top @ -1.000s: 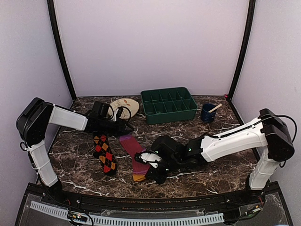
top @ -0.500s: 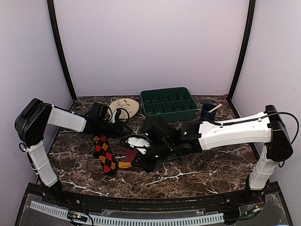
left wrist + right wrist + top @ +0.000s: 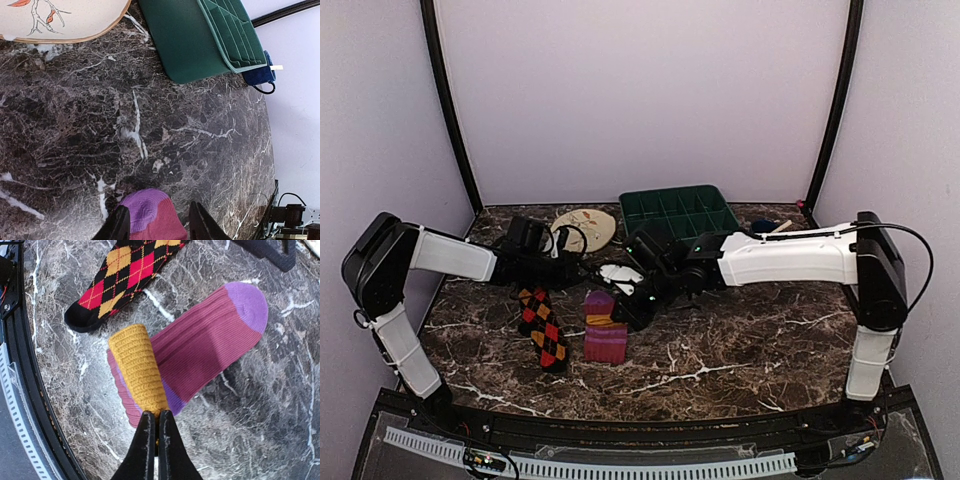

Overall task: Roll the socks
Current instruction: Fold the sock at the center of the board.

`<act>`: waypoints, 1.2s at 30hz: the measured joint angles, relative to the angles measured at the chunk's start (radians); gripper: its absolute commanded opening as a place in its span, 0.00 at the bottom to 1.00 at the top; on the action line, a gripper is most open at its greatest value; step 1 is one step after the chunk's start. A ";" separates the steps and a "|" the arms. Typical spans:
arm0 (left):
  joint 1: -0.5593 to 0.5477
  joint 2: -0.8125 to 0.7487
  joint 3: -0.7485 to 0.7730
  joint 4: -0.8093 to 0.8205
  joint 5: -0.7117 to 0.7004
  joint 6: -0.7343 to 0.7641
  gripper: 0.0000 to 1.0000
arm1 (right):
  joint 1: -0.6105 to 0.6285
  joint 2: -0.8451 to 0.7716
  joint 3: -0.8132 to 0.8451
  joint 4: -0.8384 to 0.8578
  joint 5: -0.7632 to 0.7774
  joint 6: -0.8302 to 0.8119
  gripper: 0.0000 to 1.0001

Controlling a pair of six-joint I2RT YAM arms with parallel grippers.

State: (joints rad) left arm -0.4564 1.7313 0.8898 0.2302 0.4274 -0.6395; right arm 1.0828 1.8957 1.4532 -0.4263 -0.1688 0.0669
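A magenta sock [image 3: 605, 338] with a purple toe and a yellow cuff lies folded over itself at mid-table. In the right wrist view the yellow cuff [image 3: 137, 365] is held up above the magenta body [image 3: 205, 352]. My right gripper [image 3: 156, 416] is shut on the cuff's end; it also shows in the top view [image 3: 622, 308]. My left gripper [image 3: 159, 225] is open, its fingers either side of the purple toe [image 3: 145, 212], and shows in the top view [image 3: 582, 272]. A black, red and yellow argyle sock [image 3: 542, 325] lies flat to the left, also in the right wrist view [image 3: 132, 270].
A green compartment tray [image 3: 680, 215] stands at the back centre, also in the left wrist view [image 3: 200, 40]. A blue cup [image 3: 257, 75] sits to its right. A cream plate [image 3: 585, 228] lies at the back left. The table's front rail [image 3: 20, 405] is near the socks.
My right gripper has carried the yellow cuff from the table's front back toward the toe, folding the magenta sock over itself. The left arm has barely moved.
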 measured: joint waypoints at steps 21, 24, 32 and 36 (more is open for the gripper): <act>0.000 -0.123 -0.144 0.077 -0.125 -0.068 0.40 | -0.083 0.156 0.220 -0.067 -0.046 -0.095 0.00; 0.000 -0.139 -0.154 0.088 -0.144 -0.072 0.40 | -0.090 0.173 0.245 -0.076 -0.045 -0.101 0.00; 0.000 -0.156 -0.179 0.098 -0.183 -0.076 0.39 | -0.111 0.217 0.356 -0.108 -0.052 -0.126 0.00; 0.001 -0.161 -0.181 0.101 -0.187 -0.076 0.39 | -0.122 0.253 0.403 -0.120 -0.057 -0.139 0.00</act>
State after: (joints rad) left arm -0.4553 1.5707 0.7086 0.3313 0.2401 -0.7155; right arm 0.9611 2.1490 1.8565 -0.5465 -0.2260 -0.0719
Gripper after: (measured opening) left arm 0.393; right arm 0.014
